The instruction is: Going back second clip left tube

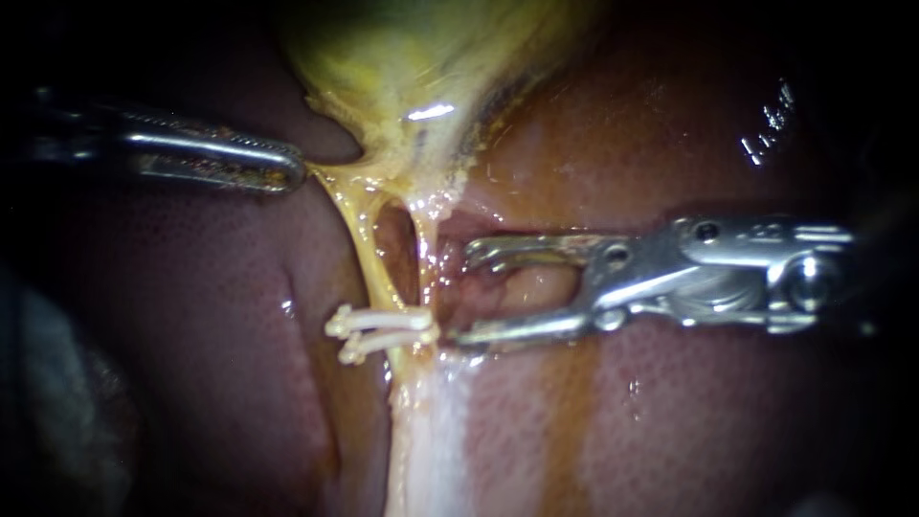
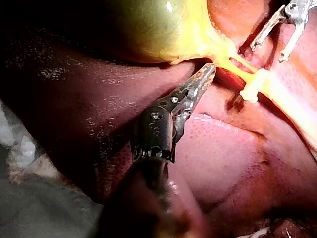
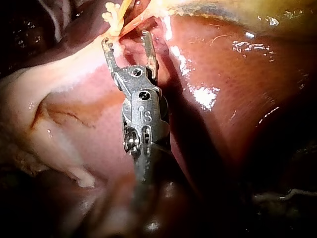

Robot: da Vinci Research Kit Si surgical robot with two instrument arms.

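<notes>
Right instrument (image 1: pixel 466 295) enters from the frame's right with its jaws wide open and empty, tips just right of two clips (image 1: pixel 392 320) that cross the left tube (image 1: pixel 367 258) at centre. Left instrument (image 1: pixel 297 175), at upper left, has its jaws closed on the gallbladder (image 1: pixel 402 67) edge.

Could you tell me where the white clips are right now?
In the endoscope view the white clips lie across the lower end of the left tube, left of centre, just beyond the lower jaw of the open right tool.

Left instrument (image 1: pixel 290 174), right instrument (image 1: pixel 462 294): silver steel, pivot screws.
</notes>
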